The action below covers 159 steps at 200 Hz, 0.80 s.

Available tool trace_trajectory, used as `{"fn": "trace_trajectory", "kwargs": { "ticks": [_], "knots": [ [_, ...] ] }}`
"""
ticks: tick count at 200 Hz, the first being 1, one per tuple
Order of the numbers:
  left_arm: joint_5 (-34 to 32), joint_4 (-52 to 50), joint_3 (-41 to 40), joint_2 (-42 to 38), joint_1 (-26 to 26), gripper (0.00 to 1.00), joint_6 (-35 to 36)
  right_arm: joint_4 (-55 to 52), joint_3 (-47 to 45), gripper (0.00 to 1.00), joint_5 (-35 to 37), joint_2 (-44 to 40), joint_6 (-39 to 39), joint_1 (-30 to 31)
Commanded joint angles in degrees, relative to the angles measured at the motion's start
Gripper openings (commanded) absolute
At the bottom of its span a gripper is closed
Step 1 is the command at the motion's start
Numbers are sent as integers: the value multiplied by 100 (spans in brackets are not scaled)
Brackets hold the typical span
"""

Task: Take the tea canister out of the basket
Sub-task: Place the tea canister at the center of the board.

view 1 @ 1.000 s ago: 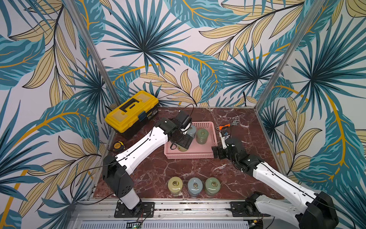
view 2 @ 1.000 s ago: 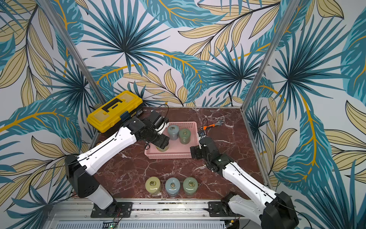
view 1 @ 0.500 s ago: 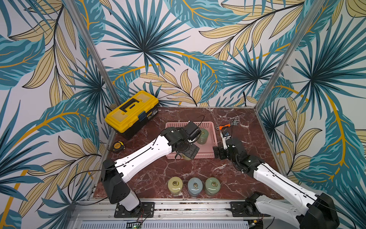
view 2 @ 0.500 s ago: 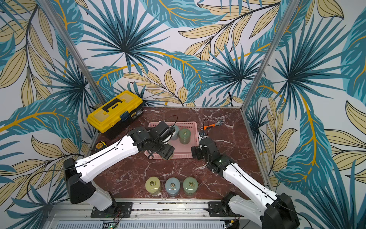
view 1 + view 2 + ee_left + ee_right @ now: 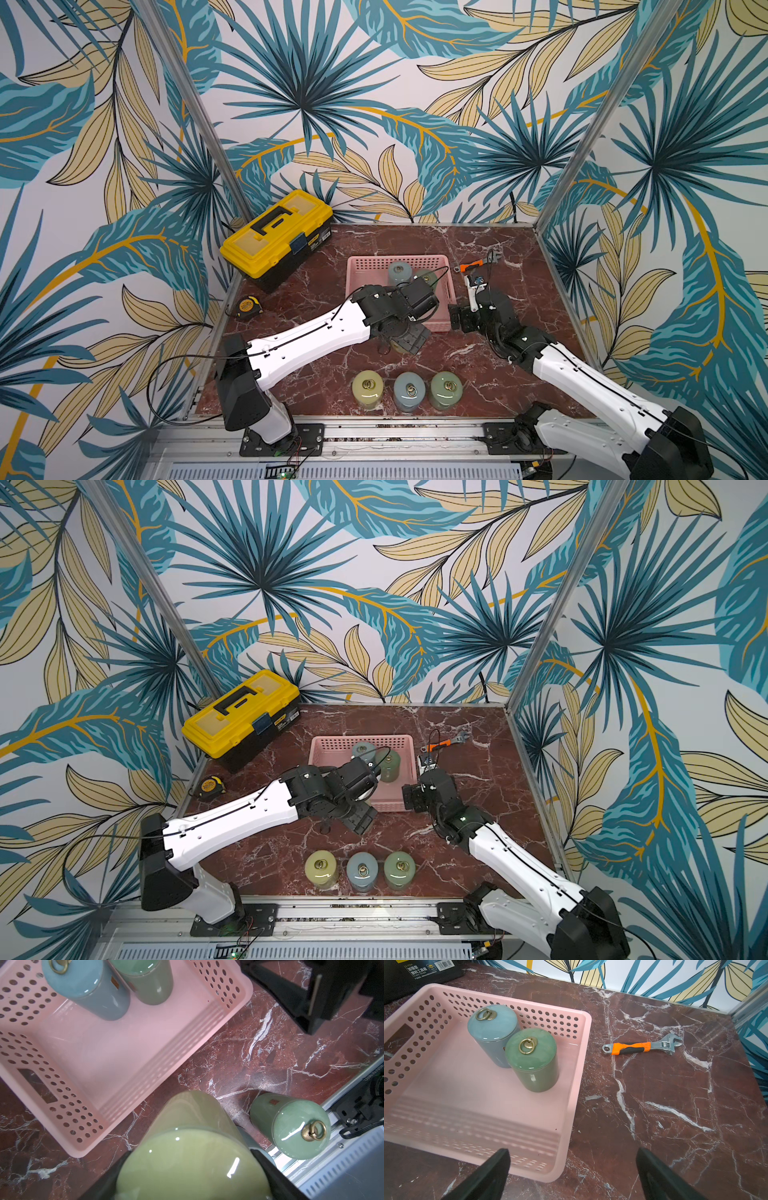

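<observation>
My left gripper (image 5: 191, 1178) is shut on a yellow-green tea canister (image 5: 193, 1142), holding it over the marble just in front of the pink basket (image 5: 247, 991). In both top views the left gripper (image 5: 409, 338) (image 5: 357, 816) hides that canister. A blue canister (image 5: 492, 1028) and a green canister (image 5: 531, 1053) stand upright in the basket's (image 5: 361, 270) far right part. My right gripper (image 5: 572, 1167) is open and empty beside the basket's near right corner (image 5: 560, 1169), also in a top view (image 5: 457, 320).
Three canisters stand in a row near the front edge: yellow (image 5: 368, 388), blue (image 5: 409, 390), green (image 5: 446, 388). A yellow-and-black toolbox (image 5: 276, 232) sits at the back left, a tape measure (image 5: 248, 306) at the left edge, an orange-handled wrench (image 5: 641, 1046) right of the basket.
My left arm has carried the yellow-green canister from inside the basket, over its front wall, to above the table in front of it. The right arm has barely moved.
</observation>
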Motion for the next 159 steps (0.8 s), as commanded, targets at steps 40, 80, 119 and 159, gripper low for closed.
{"fn": "trace_trajectory", "kwargs": {
  "ticks": [40,80,119,159],
  "knots": [
    [-143,603,-271,-34,-154,45,-306,108,-167,99,266,-156,85,-29],
    [-139,899,-616,-21,-200,45,-469,103,-176,99,333,-152,105,-31],
    [-124,1090,-884,47,-205,45,-576,109,-176,99,356,-181,111,-29],
    [-59,1290,-1090,155,-209,45,-649,103,-185,99,367,-189,117,-31]
  ]
}}
